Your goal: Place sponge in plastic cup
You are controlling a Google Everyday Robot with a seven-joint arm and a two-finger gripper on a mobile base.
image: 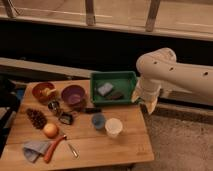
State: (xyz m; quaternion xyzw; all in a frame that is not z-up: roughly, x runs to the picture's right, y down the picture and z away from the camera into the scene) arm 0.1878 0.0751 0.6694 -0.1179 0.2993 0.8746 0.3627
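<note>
1. Judged step: approach to the sponge.
2. The small, pale grey-blue rectangular sponge [105, 89] lies flat in the left half of the green rectangular plastic tray [125, 81], just beside a dark brown flat block [115, 95].
3. The gripper [149, 106] hangs at the tray's right edge, its claw spread and empty.
4. Bring it over the tray, then descend straight down.
5. The sponge's long axis appears to run diagonally, near-left to far-right. Close across its short side, clear of the brown block.
6. The short blue-grey round plastic cup [98, 120] stands in front of the tray.
</note>
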